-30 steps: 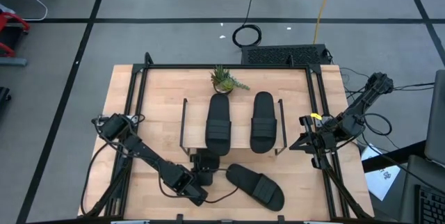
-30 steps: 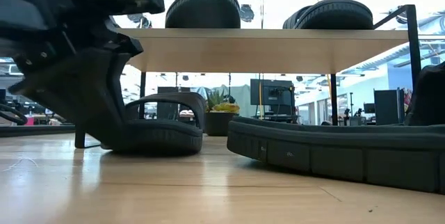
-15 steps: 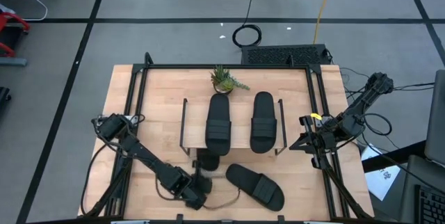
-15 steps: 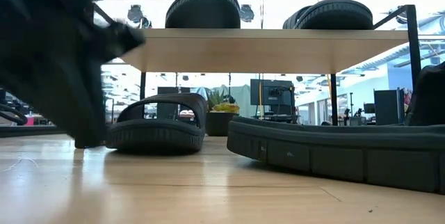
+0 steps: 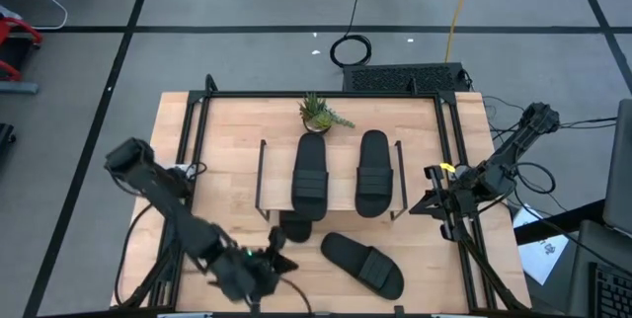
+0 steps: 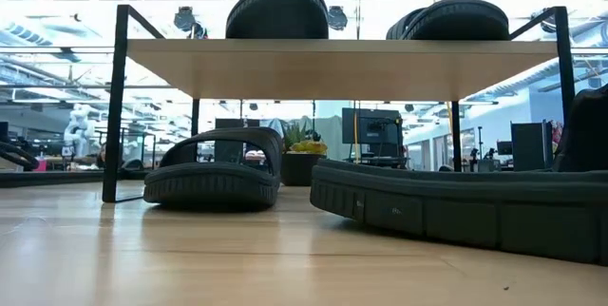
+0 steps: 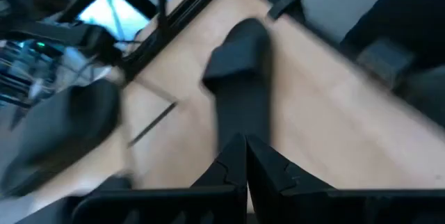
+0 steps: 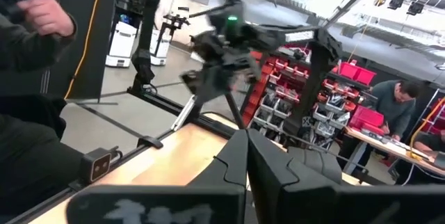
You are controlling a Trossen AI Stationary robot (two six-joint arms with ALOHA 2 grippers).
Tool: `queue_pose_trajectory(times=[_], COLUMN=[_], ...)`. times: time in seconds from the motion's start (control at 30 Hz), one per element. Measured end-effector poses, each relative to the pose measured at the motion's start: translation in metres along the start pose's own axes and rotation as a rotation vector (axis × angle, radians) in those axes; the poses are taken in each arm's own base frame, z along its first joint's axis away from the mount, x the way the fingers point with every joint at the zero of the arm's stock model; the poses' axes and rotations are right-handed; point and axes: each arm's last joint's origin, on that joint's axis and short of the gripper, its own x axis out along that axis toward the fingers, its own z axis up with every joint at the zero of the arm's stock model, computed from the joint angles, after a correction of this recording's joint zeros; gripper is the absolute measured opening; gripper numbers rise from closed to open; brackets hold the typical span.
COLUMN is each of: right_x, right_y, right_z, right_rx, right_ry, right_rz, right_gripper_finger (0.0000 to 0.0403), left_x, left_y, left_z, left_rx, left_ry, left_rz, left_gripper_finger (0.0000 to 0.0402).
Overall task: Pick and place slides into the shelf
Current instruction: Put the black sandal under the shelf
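Two black slides [image 5: 309, 173] [image 5: 373, 173] lie side by side on the shelf's top board [image 6: 332, 68]. A third slide [image 6: 214, 168] rests with its sole on the table under the board, its near end [image 5: 294, 229] showing past the board's edge. The fourth slide [image 5: 362, 264] lies slantwise on the table in front of the shelf. My left gripper [image 5: 276, 262] hangs shut above the table near its front edge, left of the fourth slide [image 7: 240, 78], and holds nothing. My right gripper [image 5: 434, 202] waits shut at the table's right edge.
A small potted plant [image 5: 318, 113] stands behind the shelf. The table's black frame rails [image 5: 193, 150] run along both sides. Bare tabletop lies left of the shelf. People [image 8: 42, 22] show in the room beyond the table.
My left gripper, shut throughout, has drawn back from the near end of the slide under the shelf, gone toward the table's near edge, risen well above the table and rolled about its own line. It has left the low view. The slide stays under the board.
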Motion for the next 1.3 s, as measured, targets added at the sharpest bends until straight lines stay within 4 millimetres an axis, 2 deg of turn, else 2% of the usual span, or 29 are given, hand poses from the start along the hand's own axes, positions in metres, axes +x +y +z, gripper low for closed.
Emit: queue_pose_trajectory(times=[0.13,0.23,0.37,0.47,0.53,0.7,0.87,0.97,1.17,1.23,1.3], right_x=[0.000,0.000,0.000,0.000,0.000,0.000,0.002,0.003,0.006,0.008,0.010], right_y=[0.000,0.000,0.000,0.000,0.000,-0.001,0.000,0.001,0.005,0.007,0.005], right_z=[0.000,0.000,0.000,0.000,0.000,0.003,0.001,0.001,0.000,0.001,0.006], right_rx=[-0.004,-0.007,-0.009,-0.034,-0.048,-0.074,-0.105,-0.095,-0.211,-0.251,-0.258], right_ry=[0.000,0.000,0.001,0.001,-0.002,-0.024,-0.014,-0.010,-0.025,-0.056,-0.104], right_rz=[0.000,0.000,0.000,-0.001,-0.003,-0.013,-0.010,-0.007,0.049,0.088,0.049], right_gripper_finger=[0.0000,0.0000,0.0000,0.0000,0.0000,0.0000,0.0000,0.0000,0.0000,0.0000,0.0000], left_x=[-0.014,-0.033,-0.067,-0.089,-0.096,-0.098,-0.094,-0.092,-0.091,-0.091,-0.093], left_y=[0.035,0.057,0.064,0.058,0.050,0.023,0.008,0.005,0.004,0.004,0.007], left_z=[-0.024,-0.047,-0.072,-0.090,-0.104,-0.135,-0.154,-0.161,-0.163,-0.162,-0.157], left_rx=[-0.023,-0.100,-0.176,-0.252,-0.294,-0.356,-0.402,-0.397,-0.315,-0.245,-0.140], left_ry=[-0.051,-0.108,-0.264,-0.343,-0.339,-0.251,-0.218,-0.204,-0.179,-0.170,-0.163], left_rz=[0.084,0.156,0.218,0.337,0.422,0.582,0.637,0.648,0.641,0.629,0.630], left_gripper_finger=[0.0000,0.0000,0.0000,0.0000,0.0000,0.0000,0.0000,0.0000,0.0000,0.0001,0.0003])
